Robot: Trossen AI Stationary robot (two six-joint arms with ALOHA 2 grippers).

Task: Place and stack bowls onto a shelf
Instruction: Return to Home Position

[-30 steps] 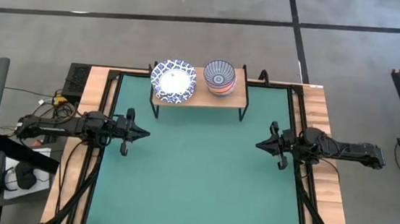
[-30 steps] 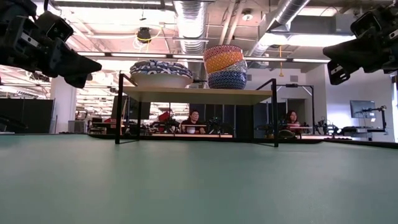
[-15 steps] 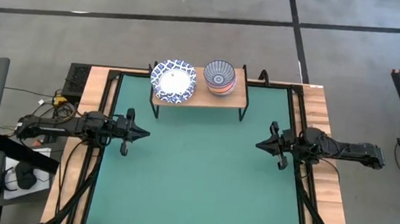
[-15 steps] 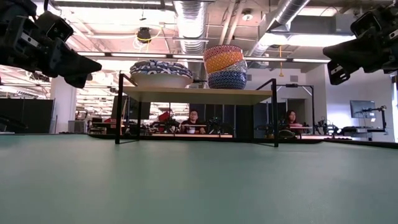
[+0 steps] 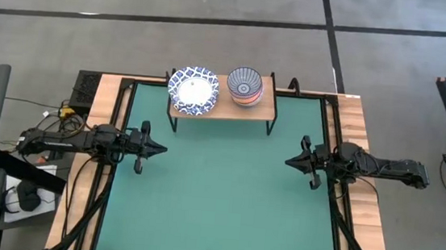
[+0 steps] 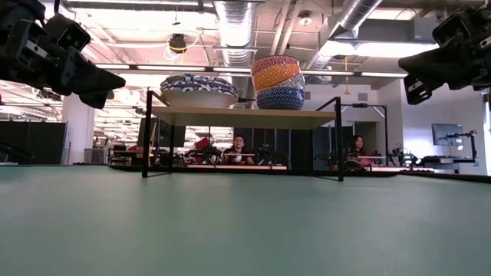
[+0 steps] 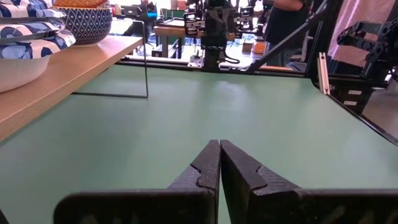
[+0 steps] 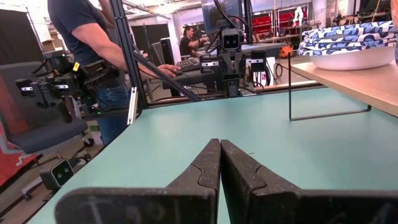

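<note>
Upper centre of the high view: low shelf (image 5: 236, 112) of light wooden plank on thin black metal legs, carrying everything. Toward its left end, a stack of wide shallow bowls (image 5: 194, 89) with blue lattice rims and white centres, nested one in another to share a single footprint and sit low. Just beside it on the right, close but apparently not touching, a taller stack of smaller bowls (image 5: 245, 86): red, orange-yellow, pale blue and dark blue bands layered in the low view, a blue-grey ray pattern facing up in the high view. Sorted by size, probably to keep each pile steady and fit both on the narrow plank.

Mid-left of the high view, just inside the edge of the large green mat (image 5: 216, 205): left gripper (image 5: 163, 147), tips aimed at the centre, fingers pressed flat together in its wrist view, holding nothing. Mid-right, mirrored: right gripper (image 5: 288, 162), likewise closed tight and empty. Both raised off the mat, up in the top corners of the low view, well apart from the shelf.

Judged as a resting pose: set well back and level, out of reach of the stacks to avoid a stray knock. Stacking apparently complete, with every bowl in view up on the plank; nothing further called for beyond settling the arms.
</note>
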